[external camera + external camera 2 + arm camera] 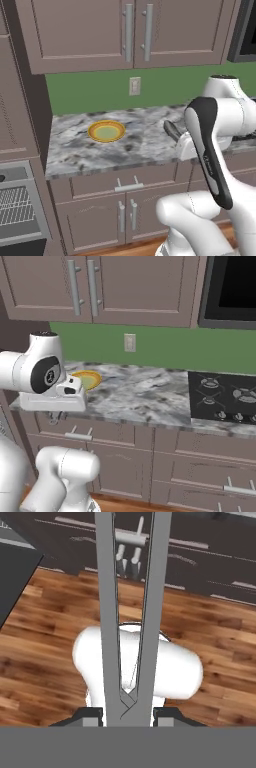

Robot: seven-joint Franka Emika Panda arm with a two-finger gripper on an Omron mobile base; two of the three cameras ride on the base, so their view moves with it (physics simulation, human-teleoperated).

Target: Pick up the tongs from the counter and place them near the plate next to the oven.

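End effector (pixel 128 712): its two dark fingertips sit close against the joined end of the tongs, one on each side, clamped on them.
Tongs (pixel 131 602): one pair, grey metal, held in the end effector. In the hand view the long axis runs straight away from the hand, the joined end at the fingertips and the two narrow arms spreading slightly toward their free ends. In the left base view a dark slim tip (pixel 172 131) pokes out from behind the arm, over the worktop, pointing up and to the left toward the plate.
Floor (pixel 45 642): brown wood planks, seen beyond the tongs in the hand view.
Oven (pixel 17 205): one, steel-grey, wire racks visible inside, at the lower left of the left base view, below worktop level.
Worktop (pixel 140 145): grey-and-white marbled stone over brown cabinets.
Plate (pixel 106 131): one, round, orange-yellow rim and paler centre, lying flat on the worktop toward the oven end, well apart from the tongs' tip.
Cooktop (pixel 225 396): one, black, gas burners, set in the worktop at the far right in the right base view.
Wall outlet (pixel 134 85): one, on the green wall behind the worktop.
Upper cabinets (pixel 127 30): two doors with upright bar handles.
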